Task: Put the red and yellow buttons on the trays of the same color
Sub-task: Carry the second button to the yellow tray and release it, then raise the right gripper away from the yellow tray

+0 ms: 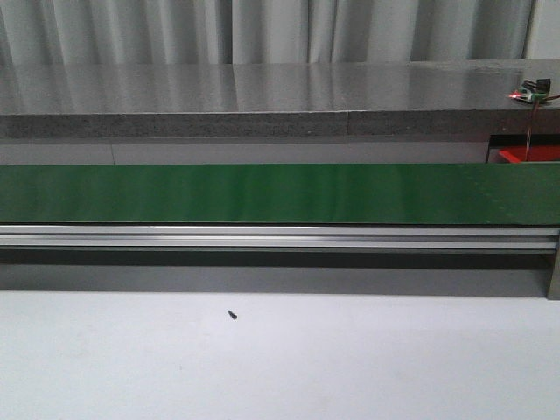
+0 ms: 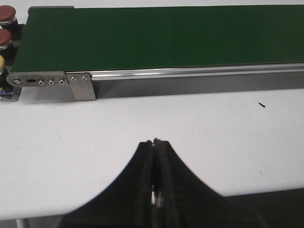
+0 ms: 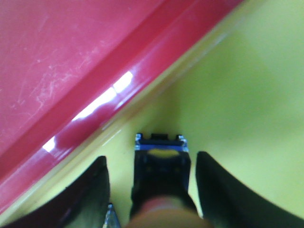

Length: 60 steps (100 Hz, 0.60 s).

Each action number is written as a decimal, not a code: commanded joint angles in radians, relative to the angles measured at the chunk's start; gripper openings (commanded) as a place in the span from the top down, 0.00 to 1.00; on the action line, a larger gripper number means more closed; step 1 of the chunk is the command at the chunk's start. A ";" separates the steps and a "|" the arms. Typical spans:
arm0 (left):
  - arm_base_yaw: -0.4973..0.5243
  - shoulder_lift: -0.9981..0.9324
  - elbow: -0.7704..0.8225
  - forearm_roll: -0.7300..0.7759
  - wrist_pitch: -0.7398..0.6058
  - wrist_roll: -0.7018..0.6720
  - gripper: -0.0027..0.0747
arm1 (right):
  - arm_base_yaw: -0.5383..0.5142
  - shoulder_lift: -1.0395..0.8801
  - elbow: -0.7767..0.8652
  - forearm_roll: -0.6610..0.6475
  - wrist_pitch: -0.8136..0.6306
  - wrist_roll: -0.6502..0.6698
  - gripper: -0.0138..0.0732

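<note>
We see the right gripper (image 3: 152,190) spread around a yellow button (image 3: 160,178) over the yellow tray (image 3: 247,95); near the red tray (image 3: 57,61), it may roll across. Left gripper (image 2: 156,142) closed, empty.

— What is carrying everything here?

— A pale grey-white tabletop (image 1: 350,359) is stretching across the whole front view, and it is showing again in the left wrist view.

— And what is lying on it?

— A long conveyor is sitting directly on it, with its dark green belt (image 1: 262,192) running side to side above a silver aluminium rail (image 1: 262,234). A metal end bracket (image 2: 81,86) is closing off the rail at one end of the belt.

— Anything loose?

— A tiny dark speck (image 1: 233,314), maybe a screw, is lying on the bare tabletop in front of the conveyor, well apart from the rail.
</note>
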 commanded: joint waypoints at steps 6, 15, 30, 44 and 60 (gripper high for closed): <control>-0.006 0.011 -0.025 -0.013 -0.060 0.000 0.99 | -0.007 -0.077 -0.032 0.003 -0.021 -0.009 0.33; -0.006 0.011 -0.025 -0.013 -0.060 0.000 0.99 | -0.007 -0.102 -0.032 0.003 -0.020 -0.009 0.33; -0.006 0.011 -0.025 -0.013 -0.060 0.000 0.99 | -0.007 -0.161 -0.032 0.001 -0.014 -0.009 0.33; -0.006 0.011 -0.025 -0.013 -0.060 0.000 0.99 | -0.006 -0.226 -0.032 -0.006 0.019 -0.021 0.33; -0.006 0.011 -0.025 -0.013 -0.060 0.000 0.99 | 0.019 -0.306 -0.029 -0.012 0.073 -0.104 0.41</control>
